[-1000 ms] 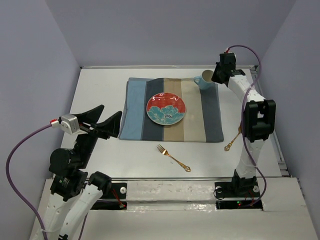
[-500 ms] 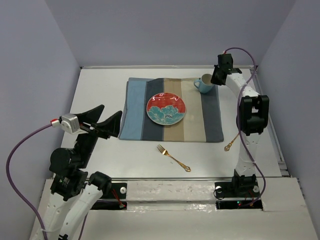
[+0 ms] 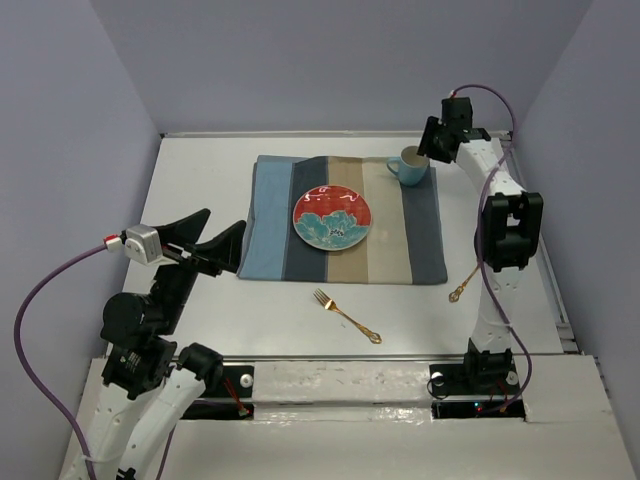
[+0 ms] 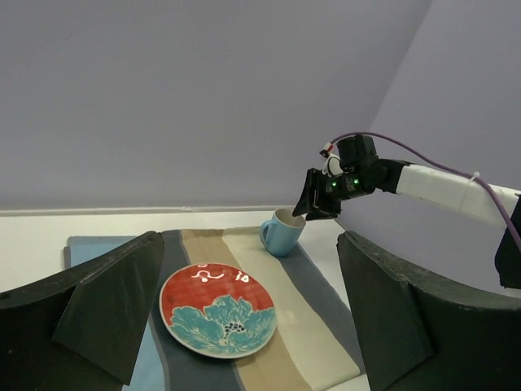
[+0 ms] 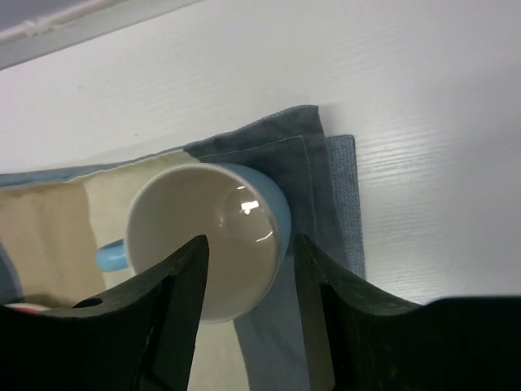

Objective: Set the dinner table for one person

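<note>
The dinner table [image 3: 200,180] is being viewed as a plain white top. It is being covered, midway along its far edge, by a striped placemat [image 3: 270,215]. A red and teal plate [image 3: 332,219] is being carried at the placemat's centre. A light blue mug [image 3: 406,166] is being borne upright on the placemat's corner nearest the far right corner of the table, its handle turned toward the left edge.

The right gripper [image 5: 249,240] is being held at the mug's rim. Its fingers are being held a narrow gap apart, one over the mug's mouth and one just outside the wall. Whether the mug is being touched cannot be told.

The left gripper [image 3: 222,220] is being held in the air over the near left corner, its fingers spread wide.

A gold fork [image 3: 347,315] is being shown on bare table near the near edge. A second gold utensil [image 3: 464,283], toward the right edge, is being partly hidden by the right arm.
</note>
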`<state>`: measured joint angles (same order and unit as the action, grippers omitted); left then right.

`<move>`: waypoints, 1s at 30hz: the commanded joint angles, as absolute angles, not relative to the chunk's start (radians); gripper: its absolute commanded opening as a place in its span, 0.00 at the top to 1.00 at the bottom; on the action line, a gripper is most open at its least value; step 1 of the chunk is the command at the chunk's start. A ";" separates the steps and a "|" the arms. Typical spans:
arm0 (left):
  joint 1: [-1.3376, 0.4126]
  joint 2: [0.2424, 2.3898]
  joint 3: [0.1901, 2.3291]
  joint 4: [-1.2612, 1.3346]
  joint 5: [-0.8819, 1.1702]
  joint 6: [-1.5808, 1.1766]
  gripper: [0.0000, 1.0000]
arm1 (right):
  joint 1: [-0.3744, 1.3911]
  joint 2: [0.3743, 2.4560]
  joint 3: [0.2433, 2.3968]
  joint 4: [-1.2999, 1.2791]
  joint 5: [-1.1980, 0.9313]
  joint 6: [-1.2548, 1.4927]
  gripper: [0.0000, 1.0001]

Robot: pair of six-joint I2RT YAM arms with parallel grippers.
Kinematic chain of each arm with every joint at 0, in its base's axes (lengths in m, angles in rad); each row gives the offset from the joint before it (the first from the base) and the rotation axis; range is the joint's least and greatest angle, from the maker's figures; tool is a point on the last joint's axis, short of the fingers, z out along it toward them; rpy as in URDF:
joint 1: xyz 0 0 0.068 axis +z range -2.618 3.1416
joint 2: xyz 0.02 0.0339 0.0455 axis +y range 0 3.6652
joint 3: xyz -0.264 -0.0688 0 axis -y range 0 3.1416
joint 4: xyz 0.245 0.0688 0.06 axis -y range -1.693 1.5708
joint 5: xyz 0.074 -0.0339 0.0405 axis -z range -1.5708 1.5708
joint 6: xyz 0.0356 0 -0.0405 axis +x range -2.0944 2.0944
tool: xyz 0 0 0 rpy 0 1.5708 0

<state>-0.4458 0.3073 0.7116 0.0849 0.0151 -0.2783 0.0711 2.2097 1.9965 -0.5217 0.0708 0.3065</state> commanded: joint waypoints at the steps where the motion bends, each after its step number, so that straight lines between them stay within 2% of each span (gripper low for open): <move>1: -0.445 0.319 0.715 0.124 0.020 -0.271 0.01 | 0.067 2.037 1.985 -0.529 0.008 0.304 0.47; 7: -0.436 0.308 0.716 0.123 0.011 -0.267 0.01 | 0.280 1.733 1.618 -0.390 -0.058 0.305 0.50; 8: -0.436 0.305 0.716 0.121 0.011 -0.267 0.01 | 0.378 1.686 1.456 -0.352 -0.061 0.305 0.51; 11: -0.436 0.305 0.715 0.121 0.011 -0.267 0.01 | 0.538 1.524 1.155 -0.180 -0.084 0.299 0.53; 12: -0.434 0.308 0.716 0.121 0.011 -0.267 0.01 | 0.639 1.494 1.105 -0.170 -0.084 0.299 0.53; 14: -0.434 0.310 0.716 0.121 0.011 -0.267 0.01 | 0.733 1.433 0.993 -0.175 -0.049 0.299 0.53; 15: -0.436 0.310 0.716 0.121 0.011 -0.268 0.01 | 0.821 1.416 0.961 -0.190 -0.008 0.299 0.52; 19: -0.433 0.305 0.719 0.118 -0.025 -0.264 0.01 | 0.981 1.382 0.864 -0.245 0.064 0.334 0.50; 26: -0.425 0.305 0.718 0.118 -0.025 -0.265 0.01 | 1.080 1.477 0.845 -0.305 0.123 0.371 0.51; 30: -0.425 0.308 0.716 0.118 -0.021 -0.267 0.01 | 1.115 1.549 0.871 -0.339 0.162 0.383 0.56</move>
